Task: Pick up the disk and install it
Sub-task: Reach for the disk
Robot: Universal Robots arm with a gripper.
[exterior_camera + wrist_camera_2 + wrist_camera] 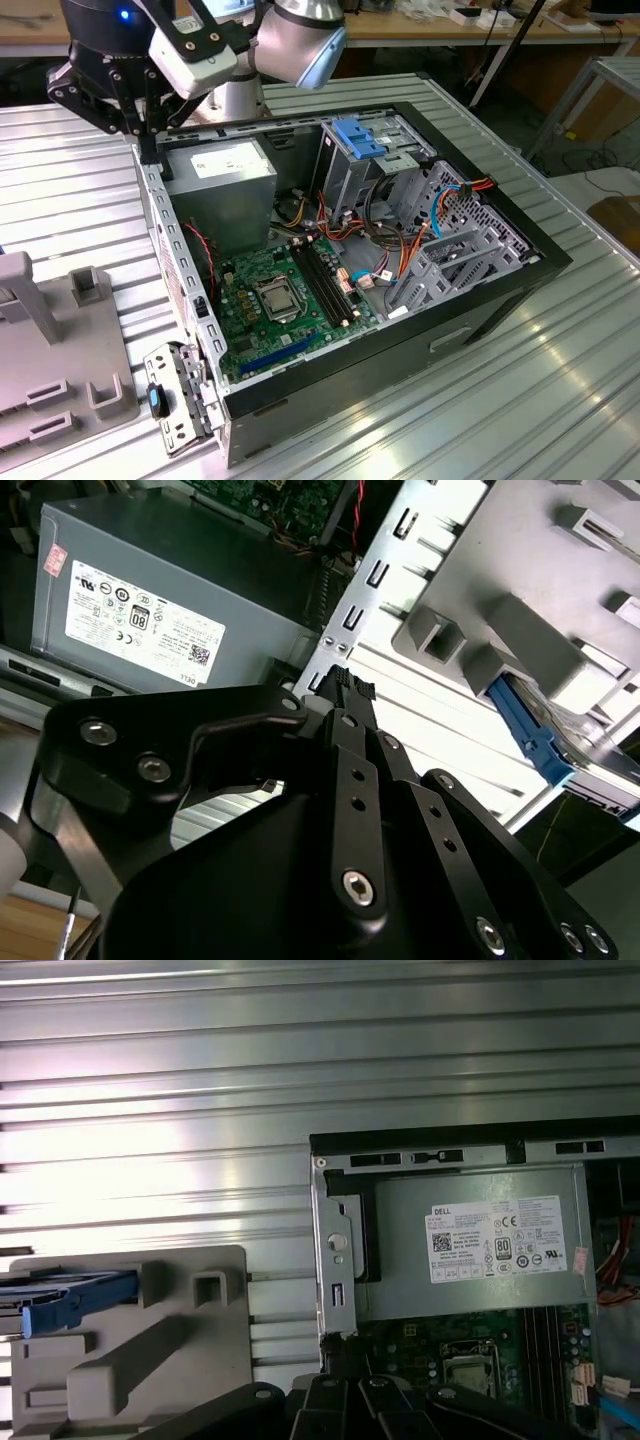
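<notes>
The disk [70,1295], grey metal in a bright blue carrier, lies in a slot of the grey holder [190,1360] on the table beside the open computer case [500,290]. In the second wrist view, the disk [535,735] sticks out from the holder [520,560]. My gripper [149,152] hangs above the case's back corner by the power supply [220,185], well apart from the disk. Its fingertips [345,683] are together and hold nothing.
Inside the case are a green motherboard [280,300], loose cables [400,255] and a tall grey drive bay topped by a blue bracket [360,138]. The ribbed metal table [480,420] stretches around the case. The grey holder [70,380] stands at the exterior view's left.
</notes>
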